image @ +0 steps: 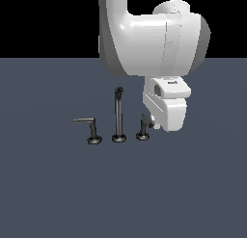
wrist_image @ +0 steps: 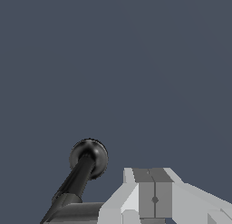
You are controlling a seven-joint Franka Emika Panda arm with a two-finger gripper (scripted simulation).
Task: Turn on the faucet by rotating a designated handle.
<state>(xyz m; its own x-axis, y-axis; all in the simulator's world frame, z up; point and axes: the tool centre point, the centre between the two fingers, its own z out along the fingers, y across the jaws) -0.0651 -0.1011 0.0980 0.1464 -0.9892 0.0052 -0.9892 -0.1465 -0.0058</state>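
Handle (image: pixel 143 126) arm slants down toward the fingers (image: pixel 151 124), stem upright.

My big white arm (image: pixel 149 39) comes down from the top of the exterior view and bends toward that view's right. My wrist hangs under it and points down. My end effector (image: pixel 151 122) sits low, near the floor, and most of it hides behind my white hand block. In the wrist view my end effector (wrist_image: pixel 154 198) shows two grey fingers (wrist_image: pixel 146 191) pressed side by side, with only a thin line between them. Nothing is between them.
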